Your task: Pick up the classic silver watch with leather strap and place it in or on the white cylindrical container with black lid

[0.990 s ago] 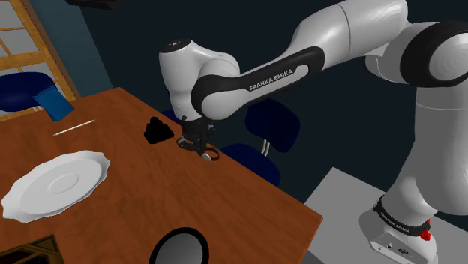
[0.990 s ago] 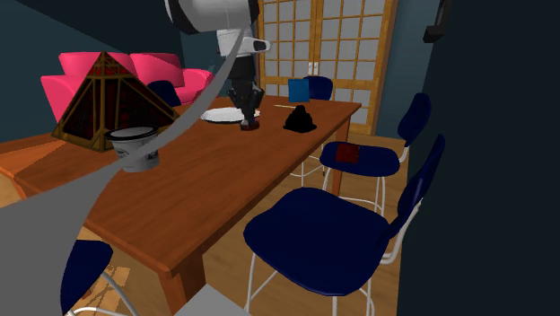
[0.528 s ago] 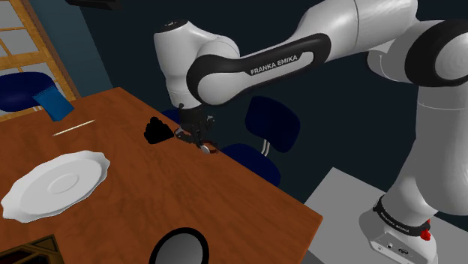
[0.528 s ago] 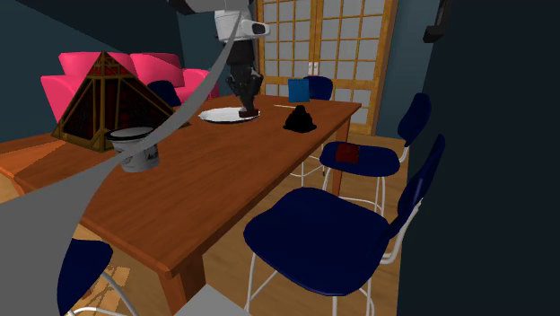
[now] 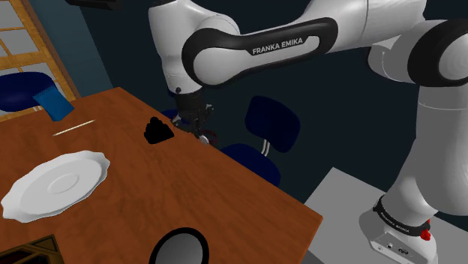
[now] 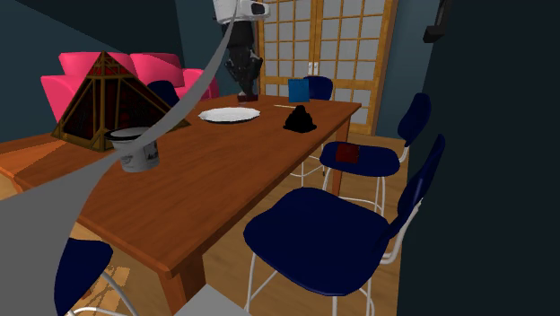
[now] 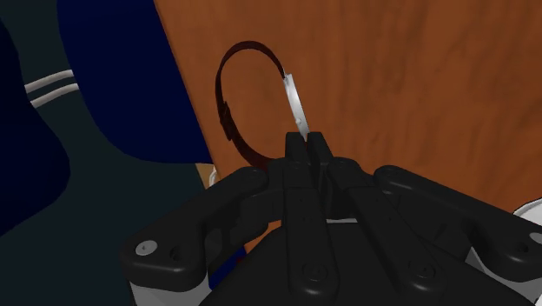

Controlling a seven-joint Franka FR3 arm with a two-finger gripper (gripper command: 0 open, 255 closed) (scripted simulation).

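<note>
My claw (image 7: 306, 146) is pinched tight on the watch (image 7: 296, 103) by its silver case, aloft above the far edge of the desk (image 5: 225, 195), so I'd swing slowly toward the near container (image 6: 136, 154) without loosening.

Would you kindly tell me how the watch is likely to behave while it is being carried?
The watch is thin, so probably light. Its strap holds an open loop, so it seems fairly stiff. The fingers pinch only the thin silver case edge, so it may pivot or slip.
</note>
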